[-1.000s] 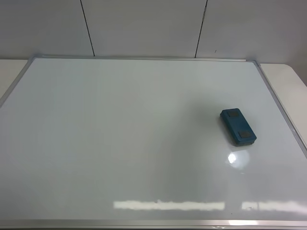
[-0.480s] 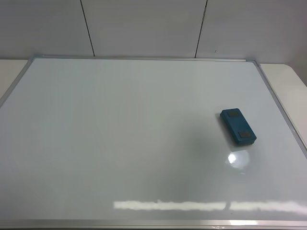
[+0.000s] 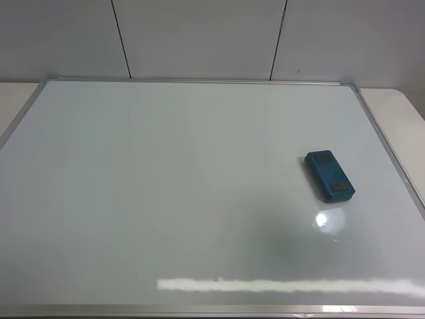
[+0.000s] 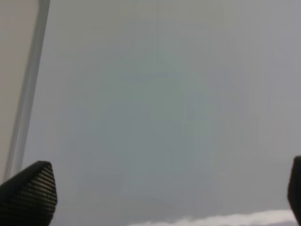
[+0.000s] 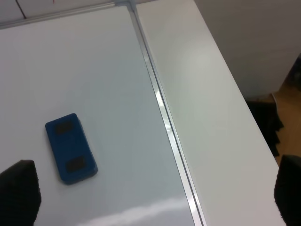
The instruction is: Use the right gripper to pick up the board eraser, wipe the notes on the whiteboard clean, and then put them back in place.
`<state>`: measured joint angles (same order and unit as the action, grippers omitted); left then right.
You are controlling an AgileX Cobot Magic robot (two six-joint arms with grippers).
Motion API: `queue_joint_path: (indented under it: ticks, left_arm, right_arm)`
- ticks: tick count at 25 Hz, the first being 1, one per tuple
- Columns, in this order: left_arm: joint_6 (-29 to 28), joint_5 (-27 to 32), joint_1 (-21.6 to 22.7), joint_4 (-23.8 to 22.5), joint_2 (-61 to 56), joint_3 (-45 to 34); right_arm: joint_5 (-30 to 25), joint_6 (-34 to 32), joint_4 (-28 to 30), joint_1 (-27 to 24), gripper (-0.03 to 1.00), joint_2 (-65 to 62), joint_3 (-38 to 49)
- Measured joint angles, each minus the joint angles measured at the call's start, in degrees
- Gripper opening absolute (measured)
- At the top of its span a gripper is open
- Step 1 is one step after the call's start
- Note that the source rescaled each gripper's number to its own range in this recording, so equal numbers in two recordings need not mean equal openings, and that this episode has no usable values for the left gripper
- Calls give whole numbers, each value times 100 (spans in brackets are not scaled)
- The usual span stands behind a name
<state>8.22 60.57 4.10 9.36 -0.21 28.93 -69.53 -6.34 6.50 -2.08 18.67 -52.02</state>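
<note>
The board eraser [image 3: 329, 176] lies flat on the whiteboard [image 3: 166, 199], in its right half and near the right frame edge, its two grey-brown patches facing up. You will see it again in the right wrist view [image 5: 70, 147], lying apart from the silver frame, with the white counter [image 5: 207, 94] beyond that frame. Your right tool [image 5: 150, 197] is released: its two black fingertips [image 5: 19, 193] stand at the far corners of the wrist view, wide apart, with nothing between them, and the eraser sits clear of them. Your left tool [image 4: 160, 188] is likewise spread wide and empty above bare board near the frame. No arm shows in the high view. The board surface you can see there is white, with glare streaks along its near edge.
</note>
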Motion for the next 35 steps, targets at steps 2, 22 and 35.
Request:
queue_joint_path:
  ticks: [2,22,35]
  left_arm:
    - [0,0,0,0,0,0]
    - [0,0,0,0,0,0]
    - [0,0,0,0,0,0]
  right_arm:
    - [0,190,-121,0,100,-232,0]
    - [-52,925,-650,0,100,-1891,1337]
    - [808,946,-713,0,100,-1891,2353]
